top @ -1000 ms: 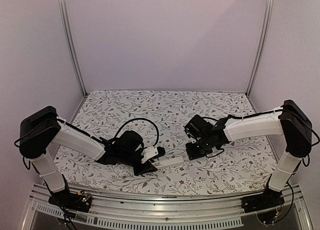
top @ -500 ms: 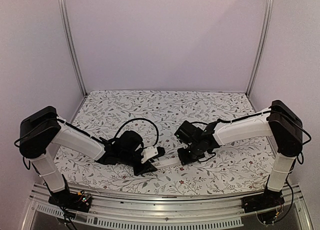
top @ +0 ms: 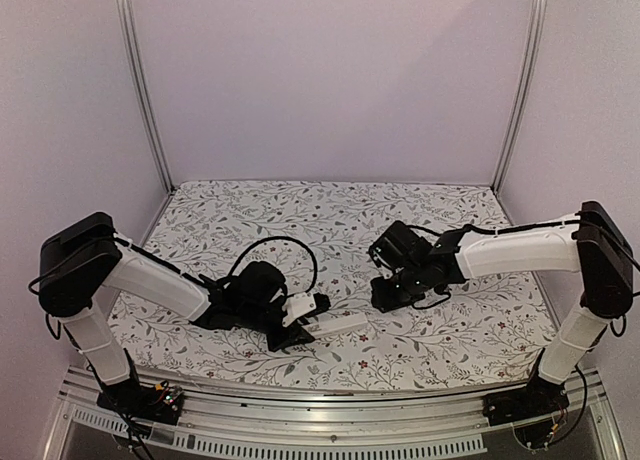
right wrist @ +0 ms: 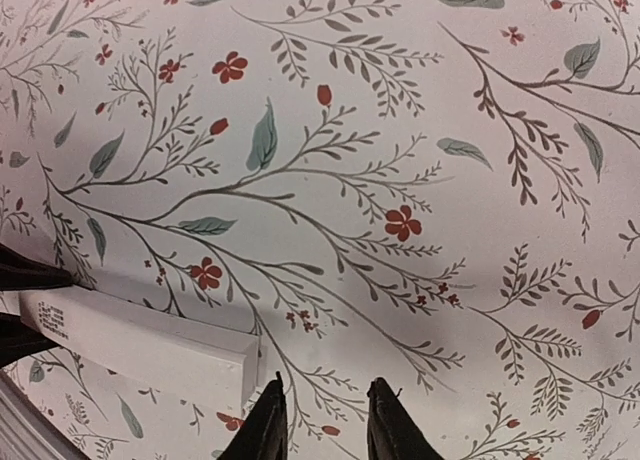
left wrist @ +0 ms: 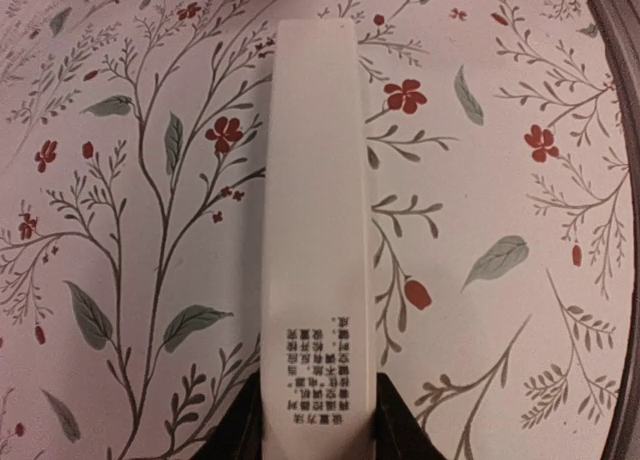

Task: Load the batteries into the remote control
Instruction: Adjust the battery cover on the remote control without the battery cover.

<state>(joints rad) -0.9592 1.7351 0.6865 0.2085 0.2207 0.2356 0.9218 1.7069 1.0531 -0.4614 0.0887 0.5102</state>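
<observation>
- The remote (left wrist: 318, 230), a slim white bar, is at the front middle of the floral cloth (top: 300, 210), between the two arms.
- The left gripper (left wrist: 318, 432) is clamped on one end of the remote, with a dark finger (left wrist: 245, 425) pressed against each long side.
- A block of small black print (left wrist: 315, 355) sits on the remote's upper face, just ahead of those fingers.
- The rest of the remote reaches out over the cloth towards the right arm. Whether it rests on the cloth or hangs just above it cannot be told.
- The right gripper (right wrist: 325, 420) points down at the cloth, its fingers (right wrist: 385, 420) slightly parted with only the flower pattern showing between them; it holds nothing.
- In the top view the right gripper (top: 385, 298) is near the remote's (top: 338, 325) free end, a little beyond it and to the right, not touching.
</observation>
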